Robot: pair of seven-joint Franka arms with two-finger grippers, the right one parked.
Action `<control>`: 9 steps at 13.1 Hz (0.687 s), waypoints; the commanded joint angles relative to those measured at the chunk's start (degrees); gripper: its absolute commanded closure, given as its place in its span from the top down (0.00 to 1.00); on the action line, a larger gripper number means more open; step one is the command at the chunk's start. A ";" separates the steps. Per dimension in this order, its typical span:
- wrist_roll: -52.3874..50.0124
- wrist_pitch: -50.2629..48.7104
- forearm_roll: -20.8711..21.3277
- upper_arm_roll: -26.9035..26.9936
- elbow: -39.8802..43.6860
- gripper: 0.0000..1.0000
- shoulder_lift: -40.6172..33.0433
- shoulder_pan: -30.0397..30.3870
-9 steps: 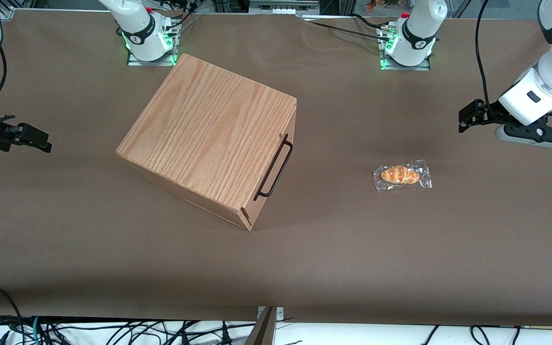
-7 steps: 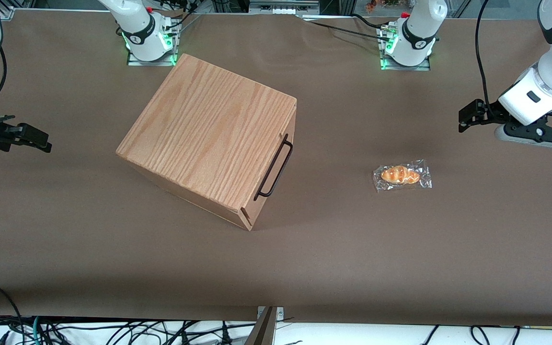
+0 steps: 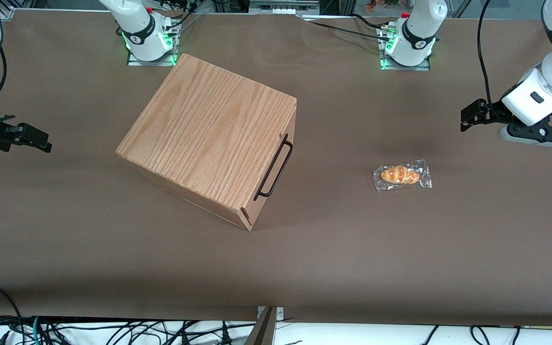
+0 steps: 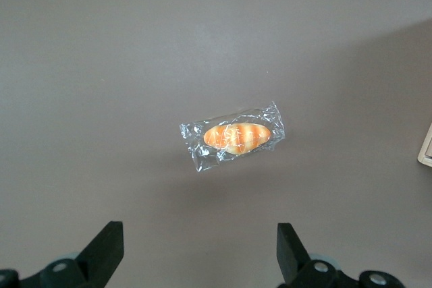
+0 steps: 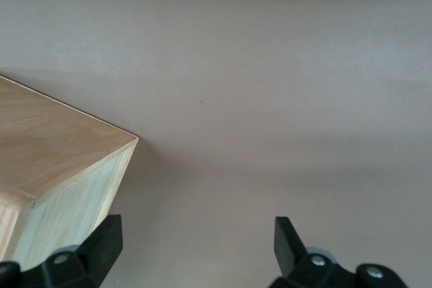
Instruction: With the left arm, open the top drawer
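Observation:
The top drawer [image 3: 288, 125] is shut in the oak-grain box [image 3: 209, 134] at mid-table; its long black wire handle [image 3: 274, 166] faces the working arm's end of the table. The left arm [image 3: 539, 96] hangs over that end, well away from the box. Its black gripper [image 3: 468, 117] hovers above the table, open and empty, with its fingers wide apart in the left wrist view [image 4: 199, 247]. It is farther from the front camera than a wrapped bread roll [image 3: 402, 175], which lies between the gripper and the handle and also shows in the left wrist view [image 4: 233, 137].
A corner of the box [image 4: 426, 148] shows in the left wrist view. Brown table covering [image 3: 352, 258] spreads around the box. Two arm bases [image 3: 147, 38] [image 3: 408, 43] stand at the table edge farthest from the front camera.
The left arm and gripper have shifted very slightly away from the box. The box, drawer and roll have not moved.

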 commanded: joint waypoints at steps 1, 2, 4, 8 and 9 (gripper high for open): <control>-0.14 -0.62 -1.55 -0.12 -0.24 1.00 -0.40 0.53; -0.05 -0.62 -1.55 -0.12 -0.24 1.00 -0.40 0.53; -0.14 -0.62 -1.55 -0.12 -0.24 1.00 -0.40 0.53; -0.58 -0.62 -1.55 -0.12 -0.24 1.00 -0.22 0.53; -0.66 -0.62 -1.55 -0.20 -0.24 1.00 -0.22 0.53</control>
